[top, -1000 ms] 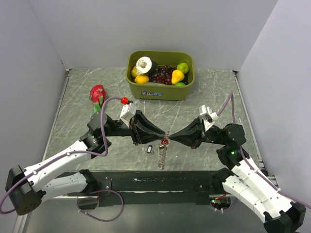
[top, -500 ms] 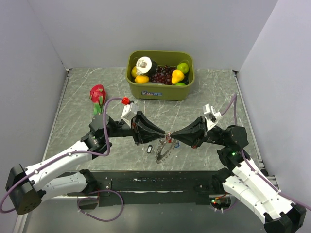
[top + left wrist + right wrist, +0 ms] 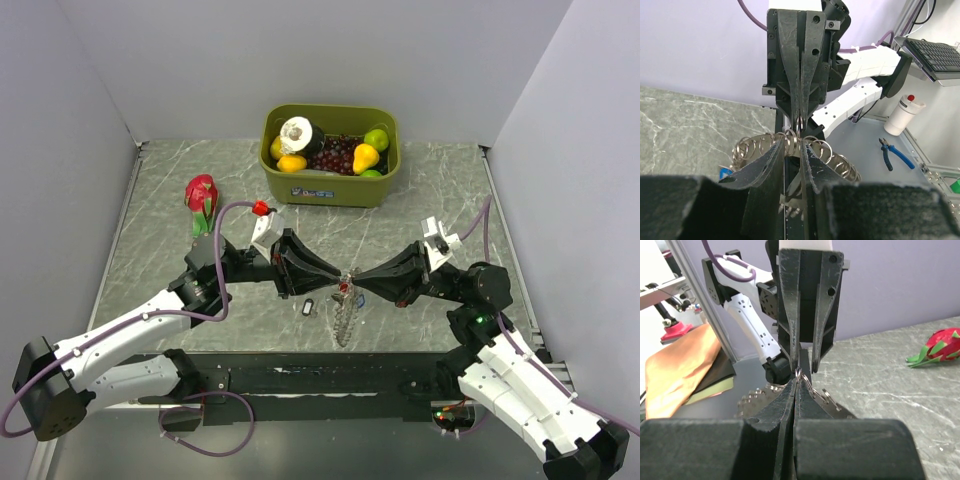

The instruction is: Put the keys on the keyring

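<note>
Marbled table (image 3: 160,200), right tool (image 3: 796,383) pinching keyring (image 3: 344,320), left tool slightly open at it

We note grey marbled tabletop (image 3: 440,190). At far edge, olive bin (image 3: 375,190) holding yellow pear (image 3: 365,157), dark grapes (image 3: 335,155), green round fruit (image 3: 377,138), orange-yellow fruit (image 3: 292,163), white roll (image 3: 297,132) with dark core. Red dragon fruit (image 3: 201,193) with green leaves lies on tabletop left of bin, apart from it. Beyond tabletop we spot white bottle (image 3: 905,114) with red cap, blue-handled pliers (image 3: 895,154), keyboard (image 3: 935,52), orange cloth (image 3: 680,367).
</note>
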Robot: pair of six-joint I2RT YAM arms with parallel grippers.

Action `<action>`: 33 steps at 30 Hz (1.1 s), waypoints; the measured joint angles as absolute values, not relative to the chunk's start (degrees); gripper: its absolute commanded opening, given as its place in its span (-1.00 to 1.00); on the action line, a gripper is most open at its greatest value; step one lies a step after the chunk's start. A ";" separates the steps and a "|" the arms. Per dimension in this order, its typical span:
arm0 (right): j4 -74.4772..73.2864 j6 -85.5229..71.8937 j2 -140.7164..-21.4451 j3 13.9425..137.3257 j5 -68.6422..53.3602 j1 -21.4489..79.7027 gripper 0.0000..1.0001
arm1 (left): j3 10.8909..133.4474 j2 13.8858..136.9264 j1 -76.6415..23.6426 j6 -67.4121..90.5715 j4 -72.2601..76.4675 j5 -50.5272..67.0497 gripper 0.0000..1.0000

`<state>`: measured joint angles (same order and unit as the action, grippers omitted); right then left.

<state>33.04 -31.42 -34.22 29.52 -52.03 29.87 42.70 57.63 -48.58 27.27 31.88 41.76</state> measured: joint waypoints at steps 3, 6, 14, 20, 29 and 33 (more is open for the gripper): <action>33.87 -31.92 -34.28 29.52 -51.94 29.87 -1.00 | 42.72 57.65 -48.58 27.27 31.88 41.80 -0.50; 34.26 -32.14 -34.30 29.52 -51.90 29.87 -1.00 | 42.72 57.98 -48.58 27.31 32.08 42.17 -0.50; 34.39 -32.14 -34.37 29.52 -51.83 29.87 -1.00 | 42.72 58.17 -48.75 27.68 32.05 42.13 -0.52; 35.57 -32.58 -35.00 29.50 -51.88 29.87 -1.00 | 42.72 56.69 -48.84 27.49 31.59 42.13 -0.54; 36.53 -33.43 -36.01 29.50 -52.03 29.87 -1.00 | 42.89 56.49 -49.19 26.26 30.00 42.06 -0.92; 36.95 -33.63 -36.36 29.47 -52.07 29.87 -1.00 | 43.64 56.49 -49.78 25.93 29.02 41.78 -0.98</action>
